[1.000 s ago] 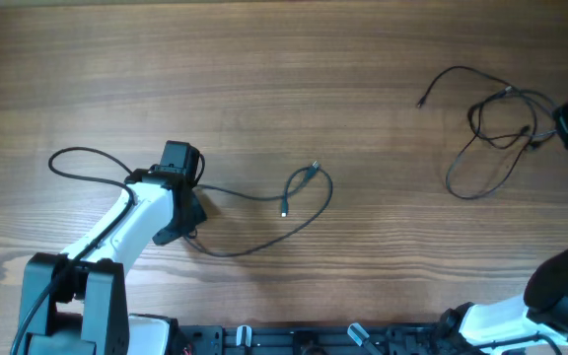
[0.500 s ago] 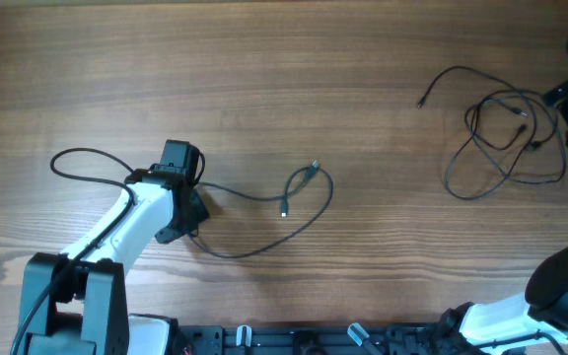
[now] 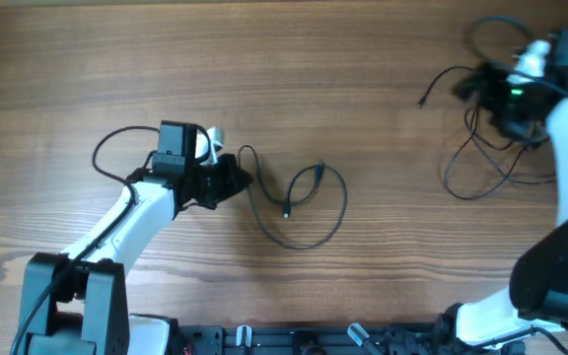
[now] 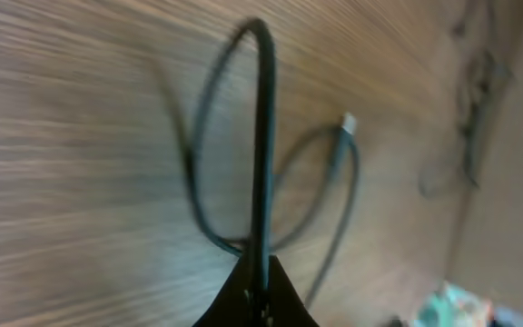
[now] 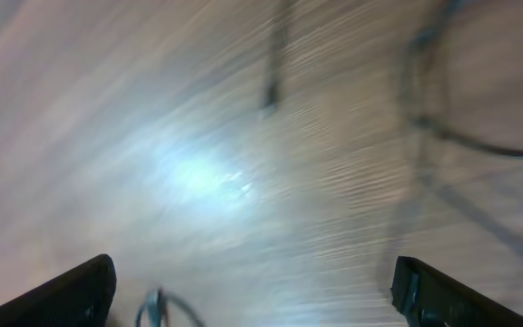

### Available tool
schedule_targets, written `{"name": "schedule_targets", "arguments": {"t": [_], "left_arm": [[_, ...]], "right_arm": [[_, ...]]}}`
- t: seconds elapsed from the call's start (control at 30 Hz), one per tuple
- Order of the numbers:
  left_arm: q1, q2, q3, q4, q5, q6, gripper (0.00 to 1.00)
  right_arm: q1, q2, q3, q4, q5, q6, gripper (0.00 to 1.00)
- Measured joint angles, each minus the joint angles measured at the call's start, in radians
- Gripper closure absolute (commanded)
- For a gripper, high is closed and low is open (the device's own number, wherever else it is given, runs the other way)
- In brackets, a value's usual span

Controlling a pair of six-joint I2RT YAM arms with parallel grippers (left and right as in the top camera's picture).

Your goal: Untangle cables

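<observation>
Cable (image 4: 263,136) clenched in my left gripper (image 3: 237,181) to pull it clear of tangled cables (image 3: 488,138) at three o'clock, my right gripper (image 3: 506,94) wide and empty above them.

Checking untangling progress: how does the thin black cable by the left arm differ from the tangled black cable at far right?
The thin black left cable is pinched in the shut left claw; the tangled black right cable is ungripped, the right claw open. The left cable runs in loose open curves; the right cable's loops overlap. Both are thin black cords on the wooden table.
</observation>
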Motion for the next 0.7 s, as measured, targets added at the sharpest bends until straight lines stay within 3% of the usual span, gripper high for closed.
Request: {"name": "schedule_targets", "arguments": {"t": [0.13, 0.27, 0.33, 0.37, 0.4, 0.6, 0.7], "left_arm": [[-0.001, 0.000, 0.000, -0.038, 0.015, 0.025, 0.93], [-0.001, 0.000, 0.001, -0.163, -0.114, 0.033, 0.93], [-0.001, 0.000, 0.002, -0.234, -0.211, 0.033, 0.87], [-0.001, 0.000, 0.002, -0.261, -0.256, 0.034, 0.74], [-0.001, 0.000, 0.002, -0.283, -0.301, 0.037, 0.68], [-0.001, 0.000, 0.002, -0.312, -0.429, 0.044, 0.56], [-0.001, 0.000, 0.002, -0.313, -0.446, 0.044, 0.55]], "right_arm": [[0.187, 0.004, -0.003, -0.013, -0.002, -0.025, 0.07], [0.387, 0.004, -0.044, -0.005, 0.039, 0.010, 0.07], [0.479, 0.005, -0.077, -0.006, 0.082, 0.052, 0.07], [0.525, 0.011, -0.090, -0.005, 0.099, 0.074, 0.07], [0.554, 0.017, -0.095, -0.005, 0.107, 0.090, 0.07], [0.708, 0.100, -0.103, 0.006, 0.139, 0.195, 0.07], [0.768, 0.159, -0.104, 0.006, 0.147, 0.218, 0.07]]}}
